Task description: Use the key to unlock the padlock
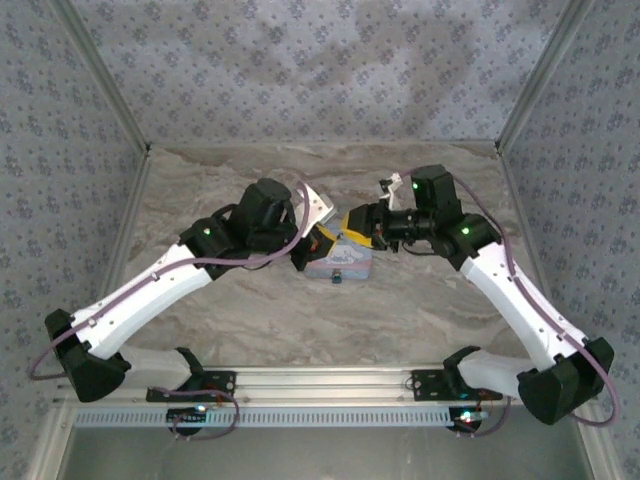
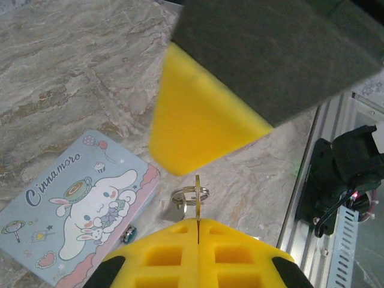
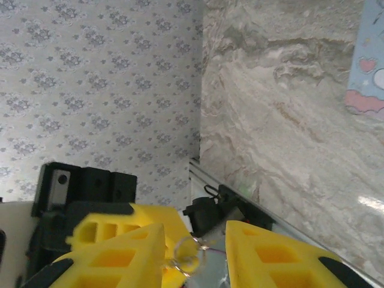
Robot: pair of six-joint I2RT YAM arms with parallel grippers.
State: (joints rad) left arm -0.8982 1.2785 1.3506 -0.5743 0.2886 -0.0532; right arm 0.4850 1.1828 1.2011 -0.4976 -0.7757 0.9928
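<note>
Top external view: the left gripper (image 1: 322,240) and right gripper (image 1: 357,222) meet above the far edge of the cartoon-printed tin (image 1: 340,262), which lies on the marble-pattern table (image 1: 250,310). The padlock (image 1: 338,277) sits at the tin's near edge.

Left wrist view: the left gripper (image 2: 198,223) is pressed together, pinching the key (image 2: 197,201) upright, with its key ring (image 2: 190,195) just behind. The padlock (image 2: 128,233) lies touching the side of the tin (image 2: 78,210).

Right wrist view: the right gripper (image 3: 195,231) is spread, with the key ring (image 3: 189,255) in the gap between its fingers (image 3: 276,258).
</note>
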